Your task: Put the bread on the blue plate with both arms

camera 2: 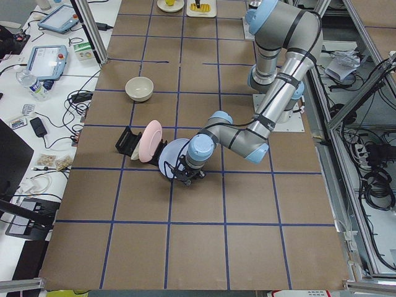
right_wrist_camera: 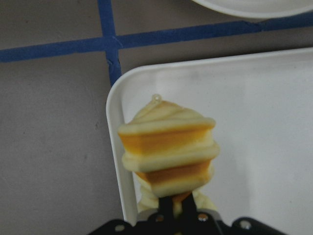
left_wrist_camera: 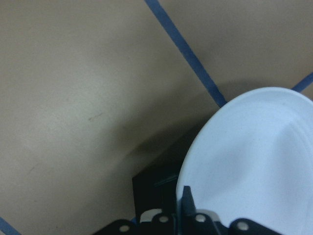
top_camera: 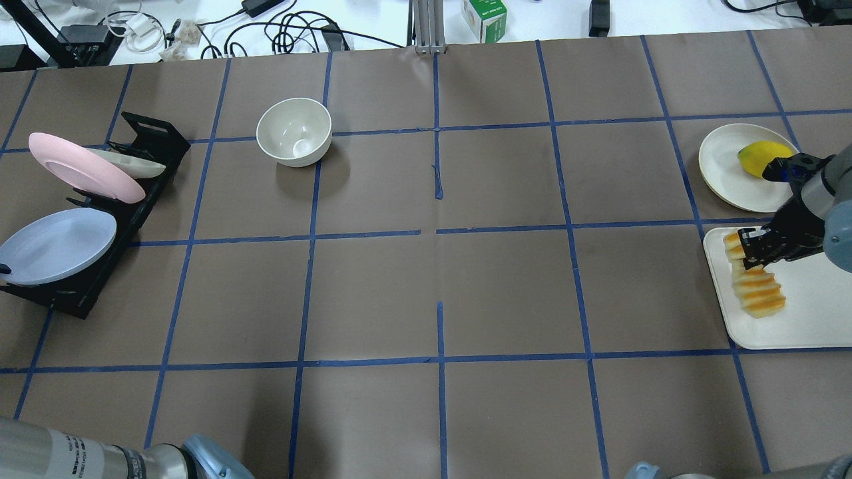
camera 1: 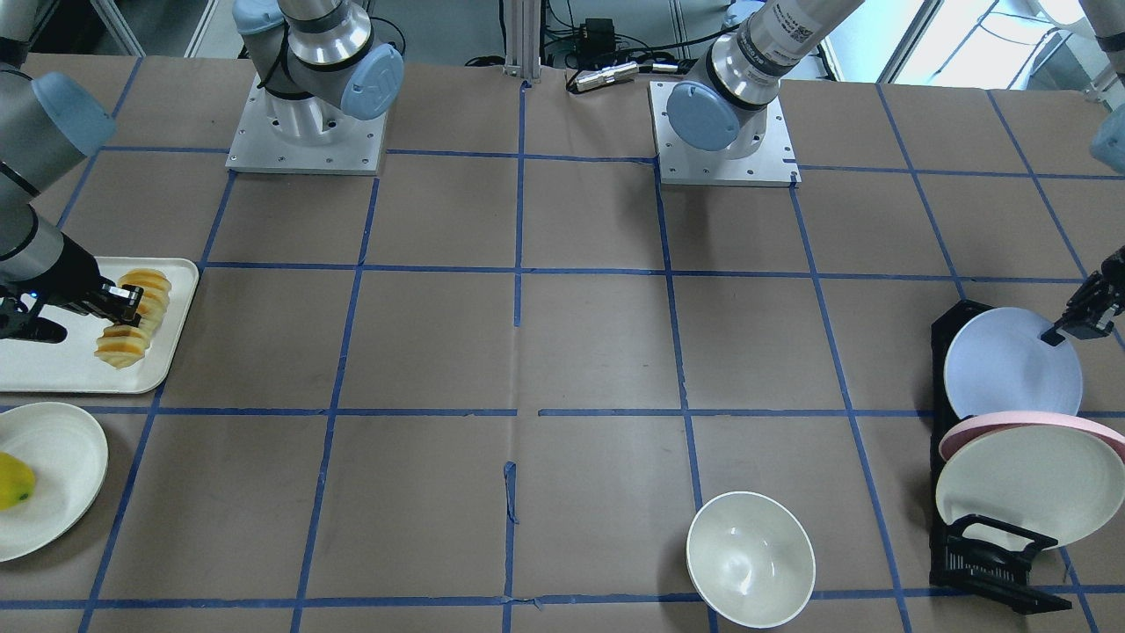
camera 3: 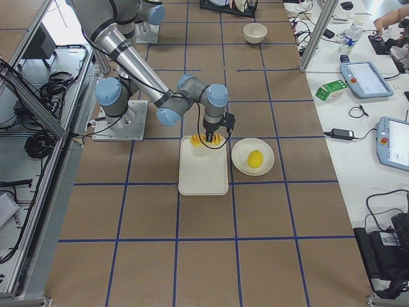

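The bread [camera 1: 123,345] is laid on a white tray [camera 1: 53,369] at the robot's right end of the counter [camera 1: 571,352], and it is gripped about its middle by the right hand [camera 1: 123,303], whose fingers are drawn in tight against the slices. The loaf is seen bent, with one end showing on either side of the hand; in the right wrist view the upper slices are seen near the tray's rounded corner. The blue plate [camera 1: 1011,369] is stood tilted in a black rack [camera 1: 993,563] at the opposite end of the counter, well apart from the bread. Its rim is pinched by the left hand [camera 1: 1059,332], the fingers being brought close together, with one fingertip pressed on the plate's face. A pink plate [camera 1: 1019,424] and a cream plate [camera 1: 1019,492] are leaned in the same rack, further along it from the hand. A white bowl [camera 1: 750,558] is set upright on the counter, nearer the rack than the tray. A yellow fruit [camera 1: 13,479] is held in a shallow dish [camera 1: 53,475] placed just beside the tray.
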Controlling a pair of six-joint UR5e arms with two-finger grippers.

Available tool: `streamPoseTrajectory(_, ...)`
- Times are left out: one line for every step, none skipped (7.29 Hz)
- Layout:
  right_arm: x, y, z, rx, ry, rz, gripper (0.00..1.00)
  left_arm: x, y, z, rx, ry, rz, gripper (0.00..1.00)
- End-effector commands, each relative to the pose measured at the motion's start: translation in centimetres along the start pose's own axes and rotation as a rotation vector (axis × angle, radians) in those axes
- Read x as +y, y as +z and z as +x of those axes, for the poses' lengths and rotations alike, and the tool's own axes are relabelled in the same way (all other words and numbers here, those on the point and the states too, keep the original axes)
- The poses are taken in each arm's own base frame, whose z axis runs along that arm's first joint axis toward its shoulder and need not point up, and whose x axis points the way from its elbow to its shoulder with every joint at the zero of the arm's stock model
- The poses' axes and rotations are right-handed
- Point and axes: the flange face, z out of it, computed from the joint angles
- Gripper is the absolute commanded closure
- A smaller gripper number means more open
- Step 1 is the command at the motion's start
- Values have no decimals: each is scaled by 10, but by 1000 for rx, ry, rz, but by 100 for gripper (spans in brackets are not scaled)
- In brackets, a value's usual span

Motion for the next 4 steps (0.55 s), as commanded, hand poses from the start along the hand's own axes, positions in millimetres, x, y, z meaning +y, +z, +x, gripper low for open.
streamPoseTrajectory(-1,-10,1,10,-4,18,91,5,-10,3,10,6,-16,100)
streamPoseTrajectory(-2,-17,1,18,-4,31,91,9,-17,6,10,6,-22,100)
streamPoseTrajectory(-5,-22,2,20,-4,34,91,15,-30,8,8,3,-30,100)
streamPoseTrajectory(-10,-33,5,10,-4,19,91,19,-40,11,11,-3,-36,100)
